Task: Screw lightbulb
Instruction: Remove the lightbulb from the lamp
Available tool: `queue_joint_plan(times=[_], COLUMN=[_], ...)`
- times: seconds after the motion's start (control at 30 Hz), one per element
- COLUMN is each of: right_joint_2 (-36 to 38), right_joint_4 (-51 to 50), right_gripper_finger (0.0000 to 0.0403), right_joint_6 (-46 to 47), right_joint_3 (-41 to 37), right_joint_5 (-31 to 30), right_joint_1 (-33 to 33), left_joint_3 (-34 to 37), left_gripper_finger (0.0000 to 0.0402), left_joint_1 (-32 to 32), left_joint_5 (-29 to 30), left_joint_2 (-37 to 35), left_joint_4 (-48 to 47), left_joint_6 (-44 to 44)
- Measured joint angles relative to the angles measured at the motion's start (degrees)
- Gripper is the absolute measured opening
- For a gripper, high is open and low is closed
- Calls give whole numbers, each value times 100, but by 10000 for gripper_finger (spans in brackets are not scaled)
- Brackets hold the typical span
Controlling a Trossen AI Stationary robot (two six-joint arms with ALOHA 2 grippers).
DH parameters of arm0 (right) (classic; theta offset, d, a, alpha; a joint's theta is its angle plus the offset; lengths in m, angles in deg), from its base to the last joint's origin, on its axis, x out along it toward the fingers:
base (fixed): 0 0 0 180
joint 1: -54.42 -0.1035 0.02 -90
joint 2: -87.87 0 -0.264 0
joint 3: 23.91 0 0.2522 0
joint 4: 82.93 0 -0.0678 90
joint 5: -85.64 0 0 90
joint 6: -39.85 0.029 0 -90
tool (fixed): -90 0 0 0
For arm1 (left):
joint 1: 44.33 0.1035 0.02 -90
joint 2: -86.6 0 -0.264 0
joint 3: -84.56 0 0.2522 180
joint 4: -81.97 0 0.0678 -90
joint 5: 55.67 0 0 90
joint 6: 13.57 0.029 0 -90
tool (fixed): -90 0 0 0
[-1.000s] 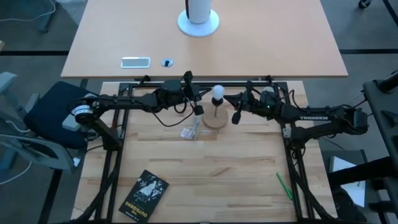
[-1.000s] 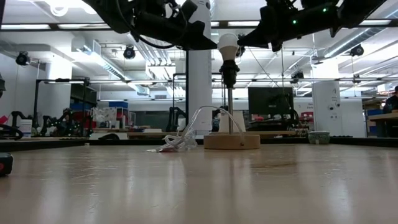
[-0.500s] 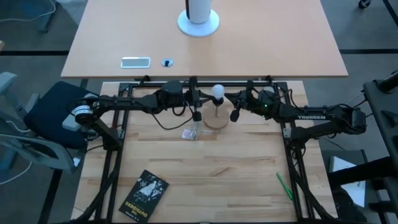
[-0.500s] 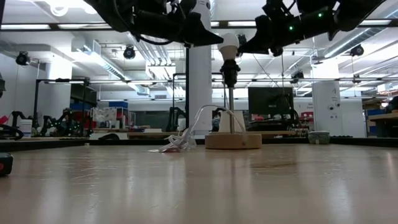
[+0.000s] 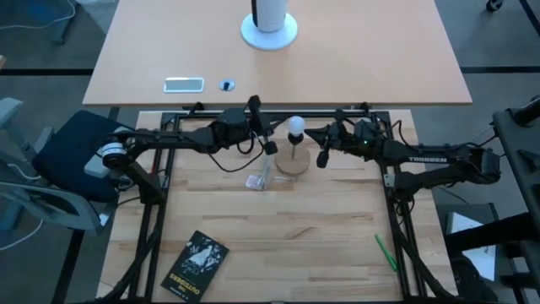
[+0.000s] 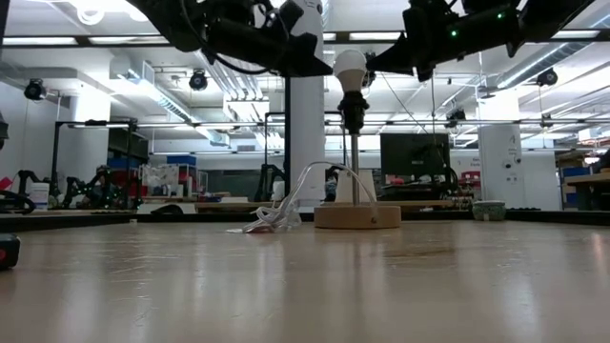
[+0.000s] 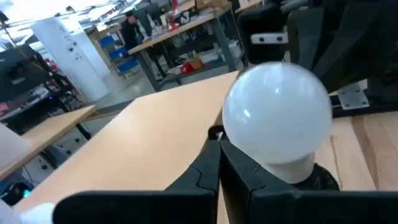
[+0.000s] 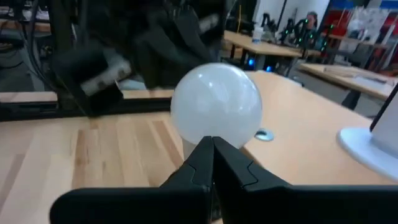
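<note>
White frosted glass marks the lightbulb (image 5: 295,126), which is seated upright at the top of a thin vertical stem (image 6: 354,168) rising from a round wooden stand base (image 5: 294,162) on the tabletop (image 5: 321,228). Its long axis is vertical, globe up and screw base down into the dark socket (image 6: 351,111), as is shown plainly in the low view.

The bulb is flanked by both arms at globe height. The left hand (image 5: 268,145) is held just beside the bulb on its left; the right hand (image 5: 321,154) is held just beside it on its right. From above, the two are seen roughly level with each other across the stand, and neither is clearly the nearer. In each wrist view the globe (image 7: 277,115) fills the space just ahead of that arm's own fingers (image 8: 205,163), which are seen drawn together to a point below it rather than spread around it. Both hands are therefore judged clenched and empty, with nothing grasped.

Any turning is judged to have to be made about the vertical axis, so a hand would have to be opened and brought in level against the globe's sides. A bundled clear cord (image 5: 258,180) lies on the tabletop beside the base, apart from both hands.
</note>
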Motion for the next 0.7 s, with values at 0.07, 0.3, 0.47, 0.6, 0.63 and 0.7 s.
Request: queue_joint_plan(times=[0.07, 0.3, 0.47, 0.6, 0.63, 0.7], right_joint_2=[-59, -110, -93, 68, 123, 171], right_joint_4=[55, 44, 8, -290, -384, -392], right_gripper_finger=[0, 0, 0, 0, 0, 0], right_joint_6=[-19, -49, -56, -29, -25, -6], right_joint_3=[0, -13, -2, -2, -2, -2], right_joint_5=[-16, -507, -526, -524, -529, -361], right_joint_1=[2, 50, 35, -2, -5, -45], left_joint_3=[0, 2, 1, 0, 0, 0], left_gripper_finger=[0, 0, 0, 0, 0, 0], left_joint_1=[-1, -82, -130, -101, -113, -124], left_joint_5=[-51, -995, -1003, -236, -117, 135], left_joint_2=[54, -34, -177, -444, -475, -499], left_joint_4=[16, -74, -305, -804, -952, -1115], left_joint_6=[-43, -111, -285, -270, -263, -261])
